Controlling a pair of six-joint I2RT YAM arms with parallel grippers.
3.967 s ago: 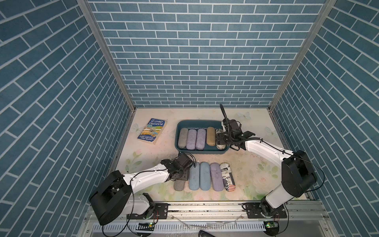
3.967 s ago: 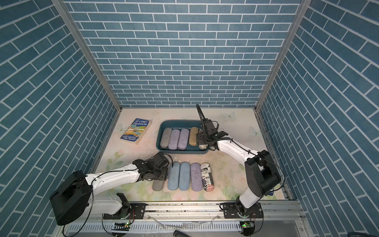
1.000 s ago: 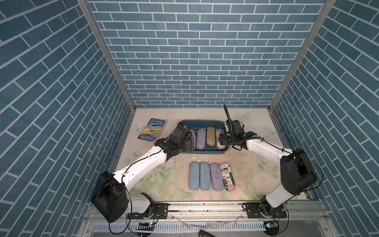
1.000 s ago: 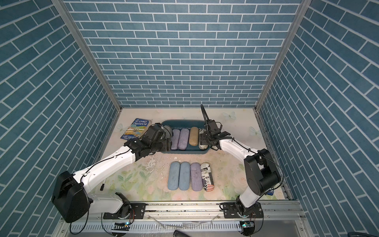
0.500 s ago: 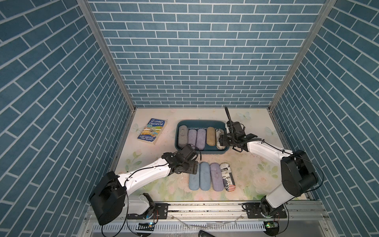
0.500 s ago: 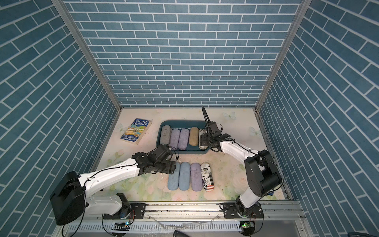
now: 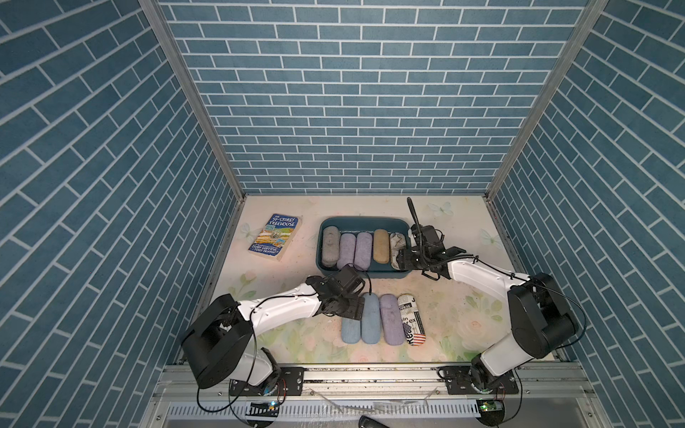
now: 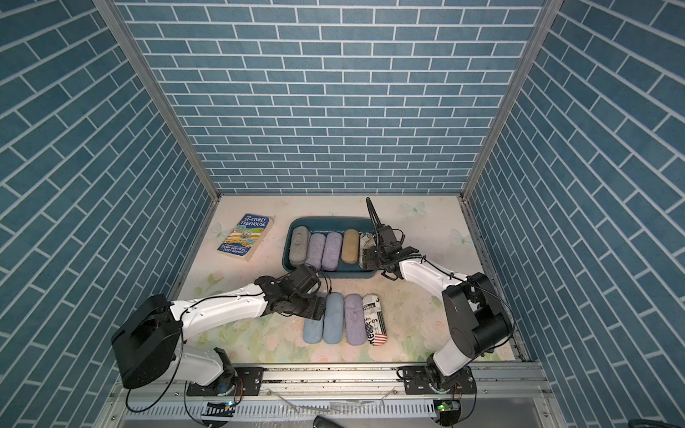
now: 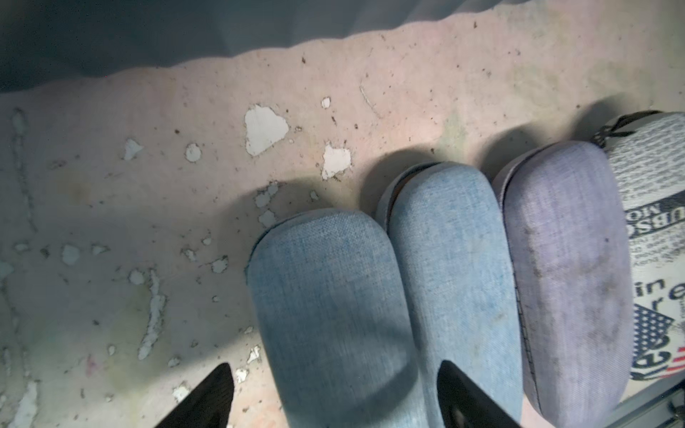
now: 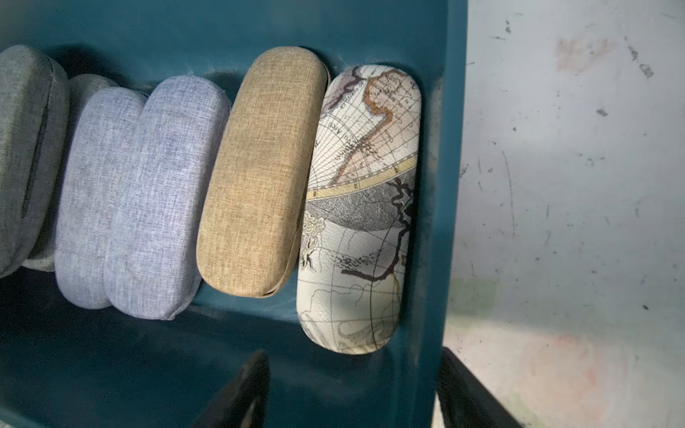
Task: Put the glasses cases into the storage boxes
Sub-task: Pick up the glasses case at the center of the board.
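The left gripper [image 9: 338,387] hangs low over the near row of glasses cases on the table [image 7: 304,344]. Its jaws are wide apart and hold nothing. The leftmost light blue case [image 9: 333,296] lies right between them. One black fingertip [image 9: 217,389] is over bare table just left of that case, and the other is over the line where it meets the second light blue case [image 9: 456,259]. I cannot tell if the fingers touch the cloth. Going right along the row come a lilac case [image 9: 563,259] and the newspaper-and-flag case [image 9: 652,222]. All four lie side by side and touch. Farther back sits the dark teal tub [image 7: 365,219] with more cases side by side in it. There are two grey cases [image 7: 330,246] at the left, one resting on the other, then two pale lilac cases [image 10: 148,192], a tan case [image 10: 259,166] and the map-print case [image 10: 363,207] close against the right wall. The right gripper [image 10: 354,370] is at the tub's near right corner, and its jaws are also open and empty — the map-print case ends just ahead of them, not between them. One fingertip is over the inside of the tub and the other is outside the right wall, over the table. A paperback book [image 7: 276,237] lies to the left of the tub, well apart.
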